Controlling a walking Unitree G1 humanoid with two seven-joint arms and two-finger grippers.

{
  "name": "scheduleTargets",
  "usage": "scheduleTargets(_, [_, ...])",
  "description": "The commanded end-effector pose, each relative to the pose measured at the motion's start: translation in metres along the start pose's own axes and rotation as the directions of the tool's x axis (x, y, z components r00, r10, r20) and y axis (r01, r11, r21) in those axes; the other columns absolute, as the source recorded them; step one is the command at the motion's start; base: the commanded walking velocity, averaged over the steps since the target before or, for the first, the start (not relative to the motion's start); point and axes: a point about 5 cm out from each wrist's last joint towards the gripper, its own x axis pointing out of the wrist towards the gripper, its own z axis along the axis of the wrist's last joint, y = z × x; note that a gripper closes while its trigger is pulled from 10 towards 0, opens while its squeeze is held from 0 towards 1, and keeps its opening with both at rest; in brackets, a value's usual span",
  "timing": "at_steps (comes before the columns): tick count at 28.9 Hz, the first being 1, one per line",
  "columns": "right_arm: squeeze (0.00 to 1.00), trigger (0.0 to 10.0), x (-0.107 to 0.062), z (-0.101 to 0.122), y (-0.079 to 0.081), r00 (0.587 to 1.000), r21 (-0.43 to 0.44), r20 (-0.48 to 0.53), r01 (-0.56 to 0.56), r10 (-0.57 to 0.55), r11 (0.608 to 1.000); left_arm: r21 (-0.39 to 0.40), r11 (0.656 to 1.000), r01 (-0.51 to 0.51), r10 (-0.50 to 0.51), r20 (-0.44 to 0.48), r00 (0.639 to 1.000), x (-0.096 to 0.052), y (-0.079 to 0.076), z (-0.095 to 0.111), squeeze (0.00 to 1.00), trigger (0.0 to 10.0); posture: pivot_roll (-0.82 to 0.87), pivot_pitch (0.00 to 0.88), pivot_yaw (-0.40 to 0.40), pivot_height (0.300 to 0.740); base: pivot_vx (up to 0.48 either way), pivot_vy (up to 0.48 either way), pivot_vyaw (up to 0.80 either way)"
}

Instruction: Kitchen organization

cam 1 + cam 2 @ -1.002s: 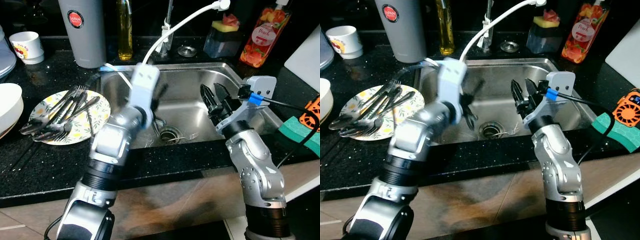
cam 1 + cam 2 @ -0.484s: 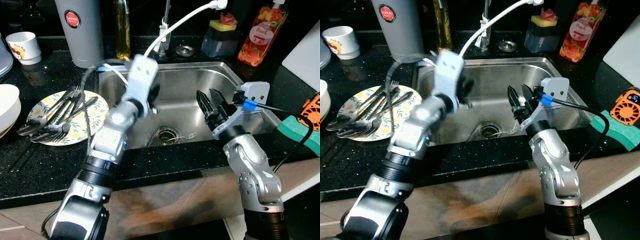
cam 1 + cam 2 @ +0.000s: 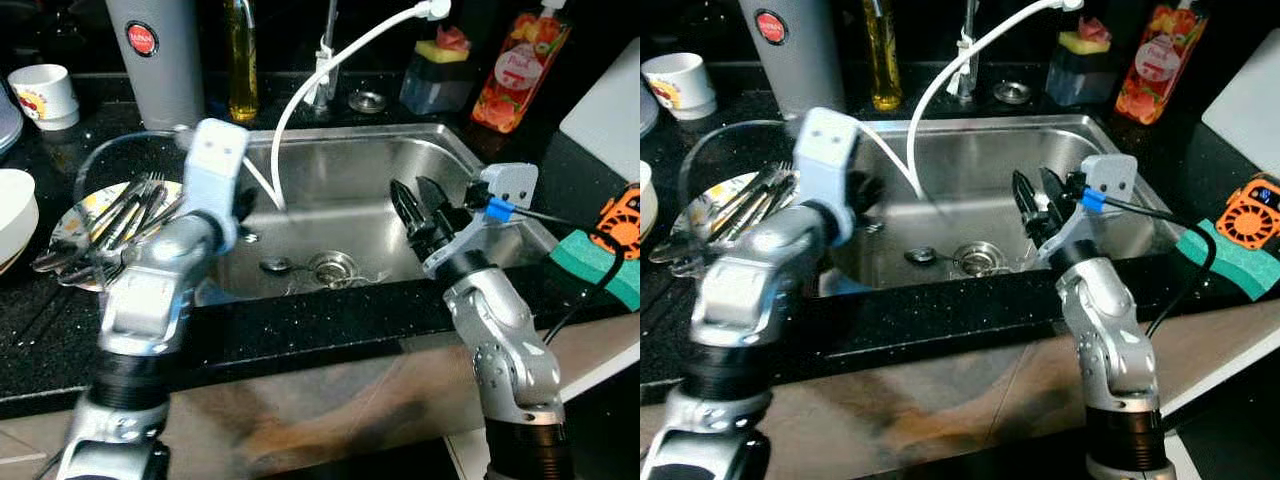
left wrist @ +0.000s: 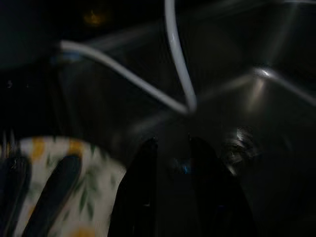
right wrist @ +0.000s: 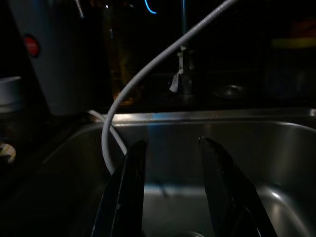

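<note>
Black speckled counter (image 3: pixel 330 320) surrounds a steel sink (image 3: pixel 370 165). Left eye view: a spoon (image 3: pixel 274 265) lies by the drain; the floral plate (image 3: pixel 75 215) of cutlery sits left of the basin. Left gripper (image 3: pixel 240 205) hangs at the sink's left rim. Right gripper (image 3: pixel 418 205) is raised over the basin, fingers spread, empty.

Left wrist view: fingers (image 4: pixel 140 197) slightly parted, holding nothing, plate (image 4: pixel 84 197) beside them.

Right wrist view: fingers (image 5: pixel 126 192) apart.

Judged step: gathering cutlery; next calls for reaching the plate.
</note>
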Motion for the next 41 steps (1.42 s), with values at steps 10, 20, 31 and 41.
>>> scheduleTargets(10, [0.0, 10.0, 0.001, 0.0, 0.001, 1.0, 0.004, 0.005, -0.013, 0.013, 1.0, -0.036, 0.999, -0.028, 0.024, -0.103, 0.994, -0.035, 0.049, 0.0, 0.0, 10.0, 0.13, 0.08, -0.056, 0.74, 0.0, 0.0, 0.0])
scheduleTargets(20, [0.0, 10.0, 0.001, 0.0, 0.0, 1.0, -0.002, 0.003, -0.012, 0.012, 1.0, -0.092, 0.993, -0.07, 0.048, -0.218, 0.975, -0.047, 0.069, -0.014, 0.0, 10.0, 0.12, 0.077, -0.057, 0.74, 0.0, 0.0, 0.0])
scheduleTargets(31, [0.0, 10.0, 0.002, 0.001, -0.001, 1.0, -0.006, 0.005, -0.018, 0.018, 1.0, -0.075, 0.979, -0.188, 0.163, -0.257, 0.953, -0.043, 0.081, -0.023, 0.0, 10.0, 0.12, 0.066, -0.06, 0.74, 0.0, 0.0, 0.0])
scheduleTargets(41, [0.0, 10.0, 0.002, 0.001, 0.0, 1.0, -0.004, 0.005, -0.019, 0.019, 1.0, -0.11, 0.979, -0.17, 0.141, -0.228, 0.963, -0.044, 0.08, -0.012, 0.0, 10.0, 0.12, 0.067, -0.061, 0.74, 0.0, 0.0, 0.0])
